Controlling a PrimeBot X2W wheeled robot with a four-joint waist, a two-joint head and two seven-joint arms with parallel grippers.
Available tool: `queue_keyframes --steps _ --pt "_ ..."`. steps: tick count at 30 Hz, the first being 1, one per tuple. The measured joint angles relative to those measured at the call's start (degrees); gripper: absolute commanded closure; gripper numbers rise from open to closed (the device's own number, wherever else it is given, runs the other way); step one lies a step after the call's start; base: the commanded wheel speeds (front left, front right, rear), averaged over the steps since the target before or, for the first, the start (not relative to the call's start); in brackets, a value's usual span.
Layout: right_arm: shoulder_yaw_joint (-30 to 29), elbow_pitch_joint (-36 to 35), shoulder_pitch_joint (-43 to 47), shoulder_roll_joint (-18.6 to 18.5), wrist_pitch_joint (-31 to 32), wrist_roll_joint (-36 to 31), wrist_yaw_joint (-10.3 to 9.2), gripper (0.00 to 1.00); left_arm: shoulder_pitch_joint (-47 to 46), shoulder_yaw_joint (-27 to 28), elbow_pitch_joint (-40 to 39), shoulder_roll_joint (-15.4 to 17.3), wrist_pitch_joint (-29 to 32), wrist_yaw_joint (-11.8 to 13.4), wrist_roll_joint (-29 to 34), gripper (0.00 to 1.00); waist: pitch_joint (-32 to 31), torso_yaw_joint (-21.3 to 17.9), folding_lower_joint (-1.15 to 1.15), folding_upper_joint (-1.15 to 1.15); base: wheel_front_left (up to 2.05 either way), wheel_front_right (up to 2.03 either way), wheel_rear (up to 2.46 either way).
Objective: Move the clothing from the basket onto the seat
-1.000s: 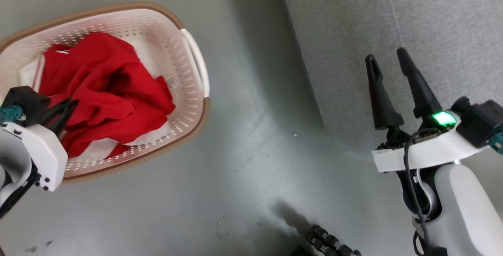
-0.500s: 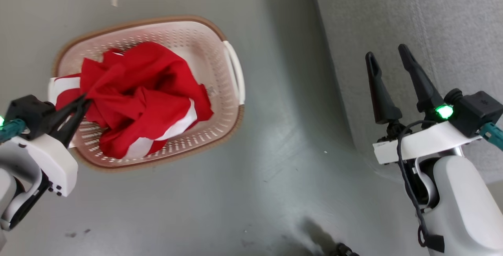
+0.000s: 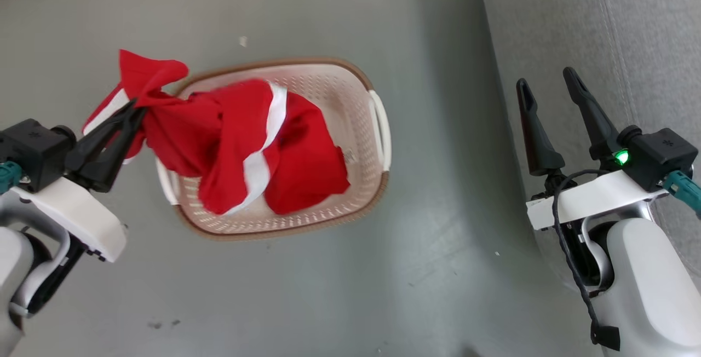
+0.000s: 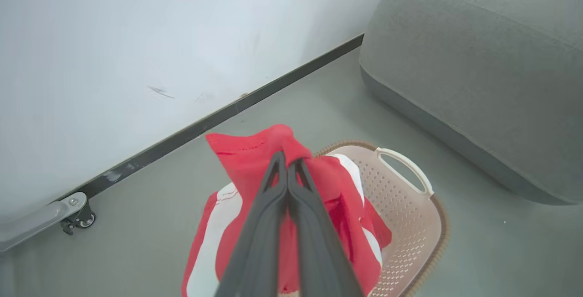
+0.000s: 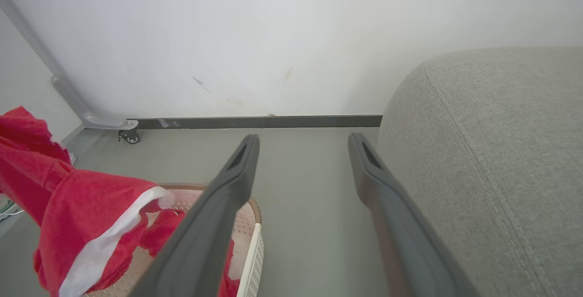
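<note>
Red clothing (image 3: 241, 143) with white stripes hangs bunched over the cream basket (image 3: 350, 88), lifted above it. My left gripper (image 3: 136, 109) is shut on a fold of it at its upper left. In the left wrist view the shut fingertips pinch the clothing (image 4: 255, 165) above the basket (image 4: 410, 224). My right gripper (image 3: 545, 80) stands open and empty over the edge of the grey seat (image 3: 630, 28). The right wrist view has the clothing (image 5: 86, 206) at lower left, the basket (image 5: 253, 251) under it and the seat (image 5: 492, 151) at right.
Grey floor (image 3: 383, 280) lies between basket and seat. A white wall (image 4: 136, 37) with a dark baseboard (image 4: 227, 110) runs behind them. A caster foot of a grey frame (image 4: 75, 212) stands by the wall.
My left gripper has risen, pulling the red clothing up out of the basket. The head camera has shifted, so basket and seat sit further right. The right gripper stays open.
</note>
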Motion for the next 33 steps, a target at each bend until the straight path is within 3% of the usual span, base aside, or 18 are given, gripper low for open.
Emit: queue_keyframes --steps 4,9,18,28,33 --pt "-0.8 0.9 1.1 -0.1 0.0 -1.3 0.00 0.00 0.7 0.8 -3.0 -0.3 -0.2 0.1 -0.7 1.00 -2.5 2.0 0.00 0.00 0.00 0.00 0.00" --pt "-1.3 1.5 3.8 -0.1 0.0 -1.8 0.00 0.00 0.7 3.7 -6.4 -0.5 -1.0 2.1 -2.6 1.00 -5.6 4.3 0.00 0.00 0.00 0.00 0.00" --pt "1.3 1.8 5.9 -0.1 0.0 -3.3 0.00 0.00 -1.0 5.6 -11.1 0.2 2.3 1.8 -7.9 1.00 -11.1 8.1 0.00 0.00 0.00 0.00 0.00" --pt "7.3 2.3 5.8 -1.3 0.0 -4.8 0.00 0.00 -1.9 5.6 -13.1 2.7 9.1 0.4 -13.5 1.00 -16.4 11.0 0.00 0.00 0.00 0.00 0.00" --pt "14.0 2.6 5.6 -1.6 0.0 -4.5 0.00 0.00 -2.6 5.4 -14.1 2.6 11.3 -0.7 -16.3 1.00 -18.4 12.1 0.00 0.00 0.00 0.00 0.00"
